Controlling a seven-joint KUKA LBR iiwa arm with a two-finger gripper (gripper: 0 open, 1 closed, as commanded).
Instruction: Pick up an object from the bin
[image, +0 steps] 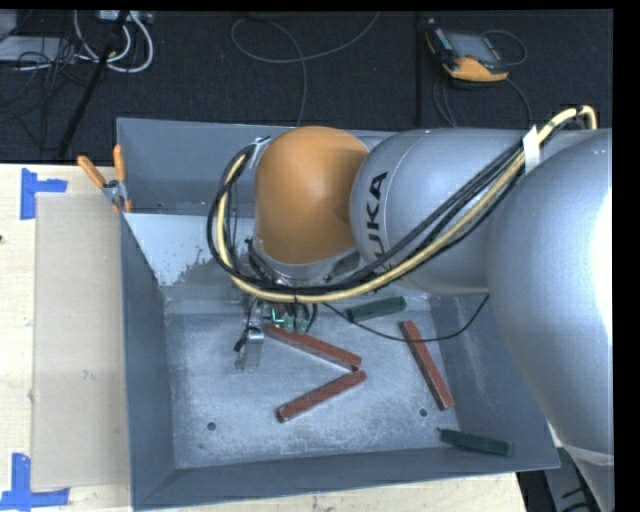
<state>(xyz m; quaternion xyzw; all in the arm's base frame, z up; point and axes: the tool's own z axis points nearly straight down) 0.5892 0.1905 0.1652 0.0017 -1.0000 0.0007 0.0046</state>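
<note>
From my remote seat I see the silver arm (450, 200) reaching into the grey metal bin (145, 380) from the right. Its smooth, domed orange wrist cover (305, 195) sits over the back of the floor, with black and yellow cables (214, 228) looped around it. Below the cover the fingers (248, 352) hang low over the left-centre of the scuffed, whitish-speckled floor. Only one dull grey blade shows clearly, so I cannot tell how far apart they stand or whether they grip anything. Just to their right lies the upper end of a flat, reddish-brown stick (315, 346), possibly wood, which slants down toward the middle. A second brown stick (320, 397) lies close below it, angled the other way, and a third (427, 365) lies apart on the right. A dark green bar (378, 308) rests by the back wall under the arm, and another (475, 441) lies in the near right corner.
</note>
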